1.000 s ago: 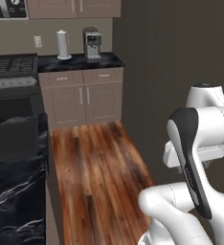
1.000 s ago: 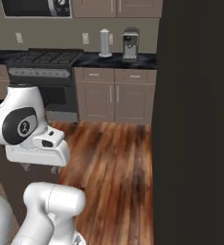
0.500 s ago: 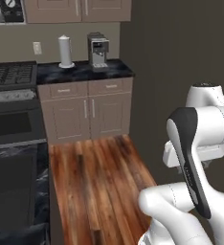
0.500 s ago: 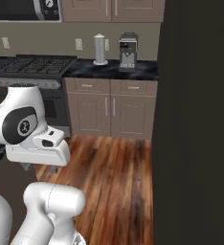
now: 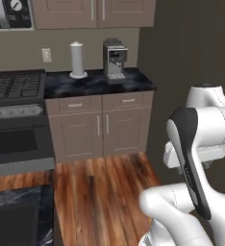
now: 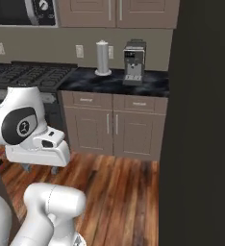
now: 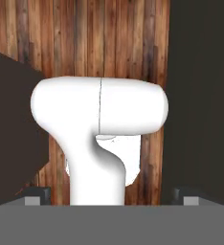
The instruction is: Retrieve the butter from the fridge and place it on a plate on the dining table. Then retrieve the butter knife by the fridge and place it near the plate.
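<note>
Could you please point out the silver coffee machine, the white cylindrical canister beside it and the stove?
Silver and black coffee machine [image 5: 115,58], left base view, on the front of its body.
White cylindrical canister [image 6: 102,57], right base view, on the middle of its upright side.
Black gas stove [image 5: 13,86], left base view, on its burner grates.

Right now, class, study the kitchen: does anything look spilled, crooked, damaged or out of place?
Nothing stands out. The coffee machine and the white canister stand upright on the black counter, the cabinet doors below are shut, and the wooden floor shows no spill.
</note>
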Motion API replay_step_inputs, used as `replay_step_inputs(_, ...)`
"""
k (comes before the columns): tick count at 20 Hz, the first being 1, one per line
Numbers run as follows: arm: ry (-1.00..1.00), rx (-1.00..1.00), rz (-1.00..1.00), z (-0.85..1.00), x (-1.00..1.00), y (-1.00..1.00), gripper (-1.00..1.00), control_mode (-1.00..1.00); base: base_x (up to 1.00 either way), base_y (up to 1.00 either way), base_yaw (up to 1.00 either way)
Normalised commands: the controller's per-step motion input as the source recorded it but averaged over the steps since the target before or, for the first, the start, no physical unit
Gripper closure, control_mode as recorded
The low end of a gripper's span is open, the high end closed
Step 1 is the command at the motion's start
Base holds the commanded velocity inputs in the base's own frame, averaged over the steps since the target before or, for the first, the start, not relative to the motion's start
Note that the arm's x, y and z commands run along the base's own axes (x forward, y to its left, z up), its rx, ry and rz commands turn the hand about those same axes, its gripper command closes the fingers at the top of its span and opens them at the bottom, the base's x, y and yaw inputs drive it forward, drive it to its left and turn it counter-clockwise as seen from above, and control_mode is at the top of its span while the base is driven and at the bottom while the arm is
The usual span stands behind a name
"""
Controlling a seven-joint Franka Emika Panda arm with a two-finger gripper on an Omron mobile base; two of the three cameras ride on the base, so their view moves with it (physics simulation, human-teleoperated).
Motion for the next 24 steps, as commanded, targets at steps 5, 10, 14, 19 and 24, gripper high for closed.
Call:
replay_step_inputs(5, 0.00, 0.00, 0.00, 0.00, 0.00, 0.00, -1.00, 1.00, 1.00, 0.00, 0.22)
replay_step_inputs(10, 0.00, 0.00, 0.00, 0.00, 0.00, 0.00, -1.00, 1.00, 1.00, 0.00, 0.33)
replay_step_inputs(14, 0.00, 0.00, 0.00, 0.00, 0.00, 0.00, -1.00, 1.00, 0.95, 0.00, 0.44)
replay_step_inputs(19, 0.00, 0.00, 0.00, 0.00, 0.00, 0.00, -1.00, 1.00, 0.64, 0.00, 0.53)
replay_step_inputs(24, 0.00, 0.00, 0.00, 0.00, 0.00, 0.00, -1.00, 1.00, 0.14, 0.00, 0.64)
